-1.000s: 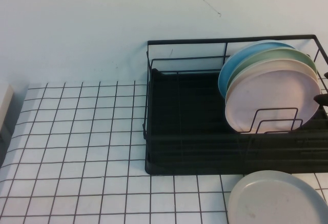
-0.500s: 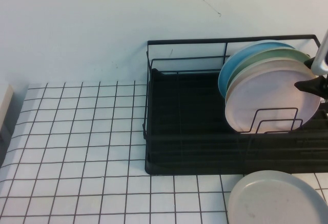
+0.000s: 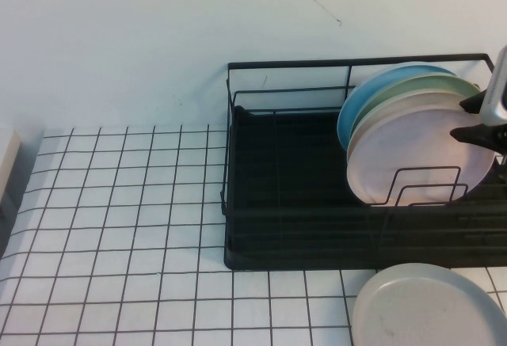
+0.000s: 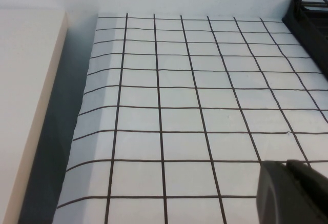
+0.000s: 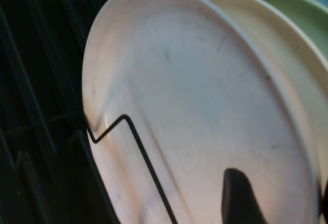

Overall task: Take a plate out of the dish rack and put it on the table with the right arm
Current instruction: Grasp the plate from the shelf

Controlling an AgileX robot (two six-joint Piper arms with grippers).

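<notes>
White gridded table [image 3: 119, 227] fills the near ground of the high view beneath a pale wall; the dish rack [image 3: 317, 227] sits toward the right, its black wire frame holding several plates on edge so each can be drawn out alone; the plate [image 3: 416, 160], pale pink, stands frontmost, leaning on a wire loop [image 3: 424, 184], with a cream plate, a mint-green plate [image 3: 447, 85] and a blue plate [image 3: 380, 85] behind it; a grey plate [image 3: 428, 306] lies flat on the table just in front of the rack. The right gripper [image 3: 469, 118] reaches in from the right edge at the pink plate's upper rim, its two black fingers spread apart, one on each side of the rim, with nothing clamped yet; this looks like the approach to a pinch.

From the left wrist view, bare grid, a corner of the rack and a large cream box or board at the left show; the left gripper [image 4: 292, 190] hangs low over the table well away from the work, seemingly parked, and whether it is open cannot be told.

From the right wrist view, the pink plate fills the frame; one dark finger [image 5: 238, 198] lies across its face.
</notes>
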